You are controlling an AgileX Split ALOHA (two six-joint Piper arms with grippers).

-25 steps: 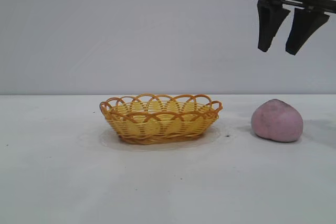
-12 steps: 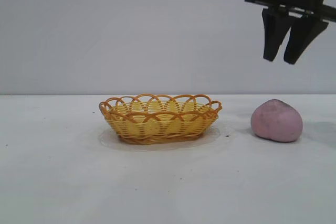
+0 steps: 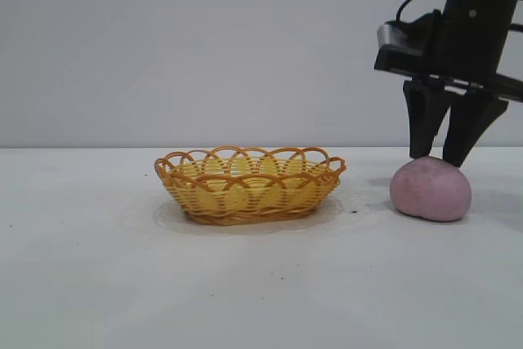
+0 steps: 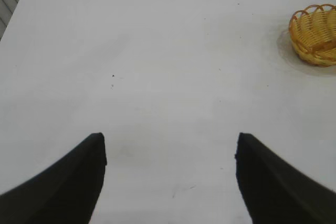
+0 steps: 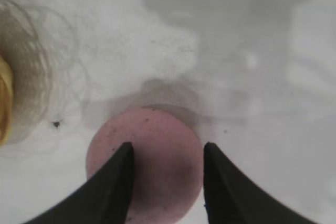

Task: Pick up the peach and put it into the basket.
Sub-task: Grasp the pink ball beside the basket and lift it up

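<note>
- I see the right gripper (image 3: 441, 157) has dropped from the frame's top edge a second ago to just above the peach (image 3: 431, 190); its fingers have drawn closer together
- It points steeply down, fingers (image 5: 113, 184) parted narrowly, framing the peach's top, gripping nothing
- The peach rests on the table (image 3: 261, 284), well apart from the basket (image 3: 250, 185) on its left, unmoved
- My left gripper (image 4: 169, 177) hovers over bare table, fingers wide, holding nothing; the basket lies far off

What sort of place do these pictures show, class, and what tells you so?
Probably a robot test bench: a bare white table against a plain grey wall, with only a wicker basket and a peach laid out, and a black right gripper over the peach.
</note>
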